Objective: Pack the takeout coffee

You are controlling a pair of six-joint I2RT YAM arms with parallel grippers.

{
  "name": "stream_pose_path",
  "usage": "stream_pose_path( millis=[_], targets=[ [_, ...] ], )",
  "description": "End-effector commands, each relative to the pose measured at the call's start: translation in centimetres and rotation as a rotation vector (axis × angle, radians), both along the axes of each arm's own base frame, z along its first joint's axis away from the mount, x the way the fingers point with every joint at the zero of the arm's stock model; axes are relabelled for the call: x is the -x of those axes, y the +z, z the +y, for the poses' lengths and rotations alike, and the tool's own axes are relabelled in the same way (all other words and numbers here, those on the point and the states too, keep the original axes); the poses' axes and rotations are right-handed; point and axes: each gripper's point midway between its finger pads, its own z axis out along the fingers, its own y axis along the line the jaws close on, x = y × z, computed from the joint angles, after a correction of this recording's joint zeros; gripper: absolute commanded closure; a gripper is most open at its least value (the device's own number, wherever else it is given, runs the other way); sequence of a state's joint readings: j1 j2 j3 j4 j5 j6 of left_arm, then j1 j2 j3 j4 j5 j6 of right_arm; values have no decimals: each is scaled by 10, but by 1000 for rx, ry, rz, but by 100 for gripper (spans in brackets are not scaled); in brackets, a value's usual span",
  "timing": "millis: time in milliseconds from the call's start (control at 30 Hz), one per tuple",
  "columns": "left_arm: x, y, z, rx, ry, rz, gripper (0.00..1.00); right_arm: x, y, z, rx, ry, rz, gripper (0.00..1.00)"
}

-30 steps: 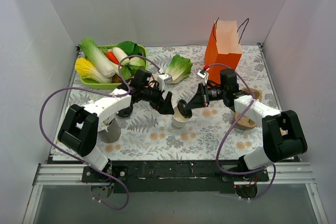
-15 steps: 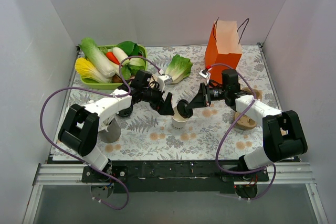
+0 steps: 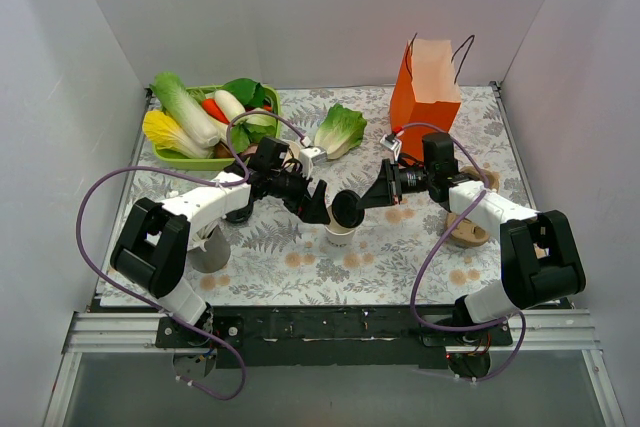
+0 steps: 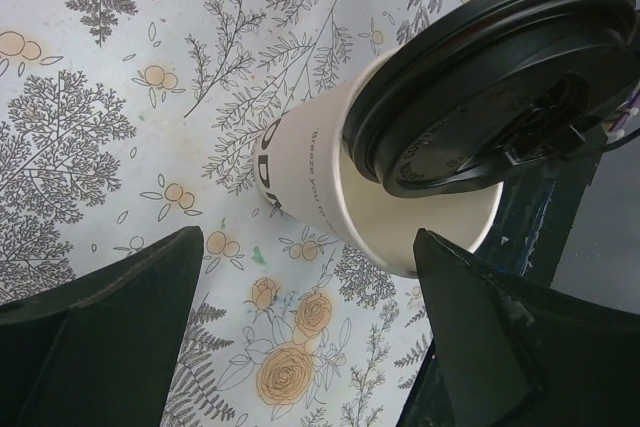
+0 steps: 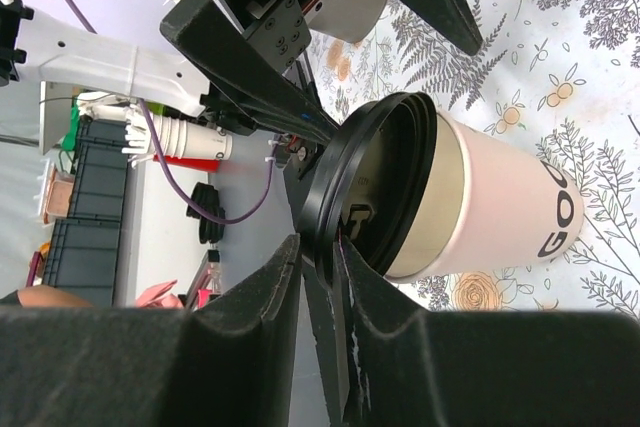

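Observation:
The white paper cup (image 3: 342, 235) stands upright on the patterned cloth at mid table. It also shows in the left wrist view (image 4: 305, 172) and the right wrist view (image 5: 500, 212). The black round lid (image 3: 349, 211) is tilted over the cup's rim, partly covering the open mouth (image 4: 470, 77) (image 5: 375, 182). My right gripper (image 3: 356, 205) (image 5: 318, 247) is shut on the lid's edge. My left gripper (image 3: 318, 203) (image 4: 308, 237) is open just left of the cup, its fingers near the rim and not pressing it. The orange paper bag (image 3: 425, 92) stands open at the back right.
A green tray (image 3: 168, 158) of vegetables sits at the back left. A loose lettuce piece (image 3: 340, 129) lies behind the cup. A grey cup (image 3: 210, 253) stands near the left arm's base. A wooden object (image 3: 468, 235) lies under the right arm.
My right wrist has shifted slightly to the right, and the lid it holds has tilted a little over the cup. The left gripper has barely moved.

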State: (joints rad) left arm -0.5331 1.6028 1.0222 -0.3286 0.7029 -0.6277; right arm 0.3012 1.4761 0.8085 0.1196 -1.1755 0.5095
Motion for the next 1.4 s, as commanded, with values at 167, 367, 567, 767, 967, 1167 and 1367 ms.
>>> stream_pose_path(
  millis=[167,367,567,767,967,1167,1367],
  targets=[
    [10,26,-6,73,-55,-36,13,-10,13,0,0,-10,-69,72],
    [13,32,-7,95,-71,-33,12,-10,13,0,4,-13,-70,70],
    [18,39,-10,123,-97,-24,12,-9,9,-1,12,-20,-62,69],
    [17,42,-11,133,-94,-22,12,-9,8,-2,18,-23,-63,69],
    [15,43,-12,134,-88,-21,12,-13,-1,-5,47,-48,-54,66],
    [15,41,-11,129,-83,-21,12,-16,-1,-4,48,-51,-55,66],
    [13,42,-12,127,-75,-26,11,-17,-4,-5,56,-57,-50,65]
  ],
)
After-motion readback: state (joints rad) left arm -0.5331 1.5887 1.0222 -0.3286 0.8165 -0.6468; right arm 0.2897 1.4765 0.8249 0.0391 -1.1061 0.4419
